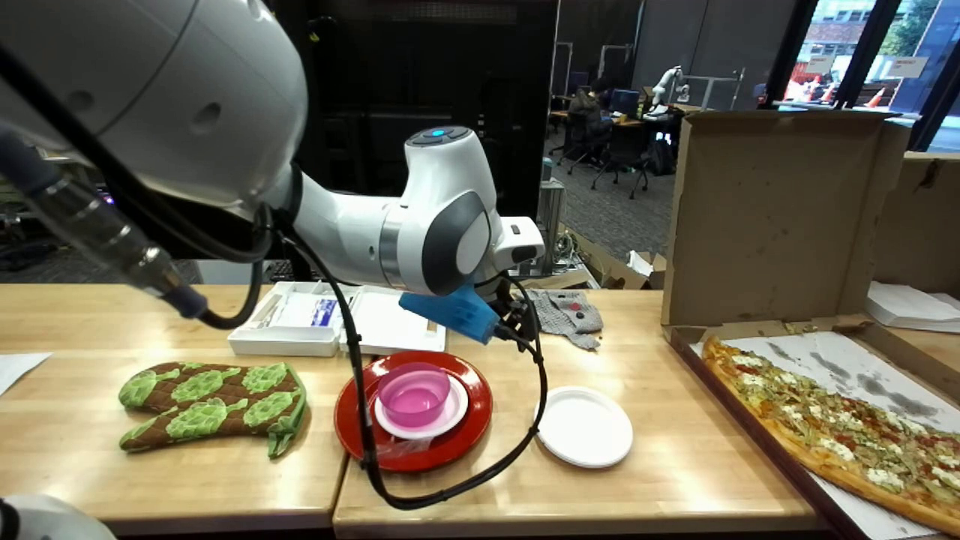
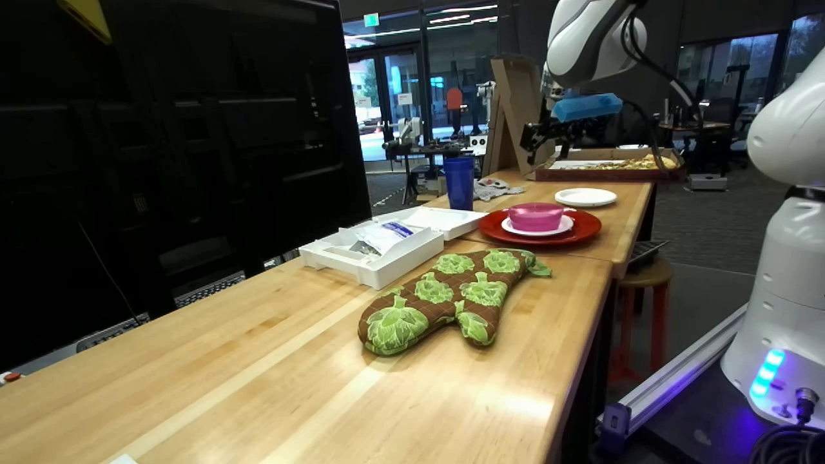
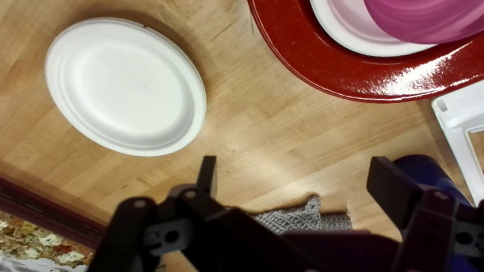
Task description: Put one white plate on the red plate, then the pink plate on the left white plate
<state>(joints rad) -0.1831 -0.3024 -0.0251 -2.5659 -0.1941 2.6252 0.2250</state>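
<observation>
Gripper [image 3: 295, 170]: fingers apart, above the desk [image 1: 690, 457] toward its far edge. Pink plate [image 1: 414, 395] sits on one white plate [image 1: 457, 411], itself on the red plate [image 1: 478, 386]; stack is lower than gripper, apart from it, closer to the robot-side edge. Other white plate [image 1: 585, 427] lies on desk near red plate.

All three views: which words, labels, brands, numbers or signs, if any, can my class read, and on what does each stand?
No text is readable.
Blue label on the packet in the white box: too blurred.
Pale signs on the glass: too small.
Green sign overhead: too small; its support unclear.
</observation>
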